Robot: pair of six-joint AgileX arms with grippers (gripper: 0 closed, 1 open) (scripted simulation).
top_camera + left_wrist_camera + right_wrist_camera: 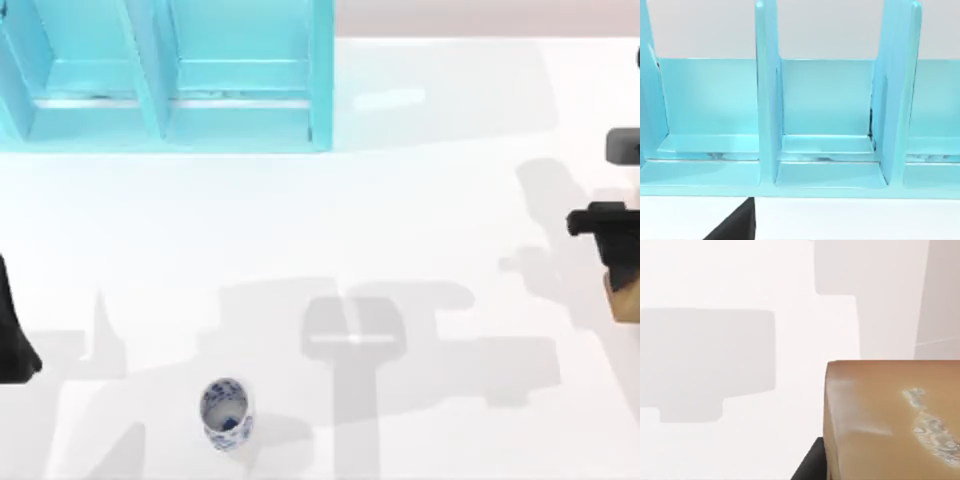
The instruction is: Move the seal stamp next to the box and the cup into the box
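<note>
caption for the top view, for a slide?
Right gripper by the seal stamp at table's right edge; cup far from box.

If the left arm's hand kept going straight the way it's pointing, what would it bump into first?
Most likely the blue box: the left wrist view looks straight into its open compartments, with only bare white table before it. The middle compartment seems nearest in line, though depth is hard to judge.

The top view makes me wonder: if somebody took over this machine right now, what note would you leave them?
Right end effector: at the table's right edge, at the stamp; grip unclear.
Left arm: parked at the left edge, facing the box.
Cup: upright on the table, near front, left of centre, far from the box at back left.
Done: nothing placed.
Left: stamp beside the box, cup inside it.
</note>
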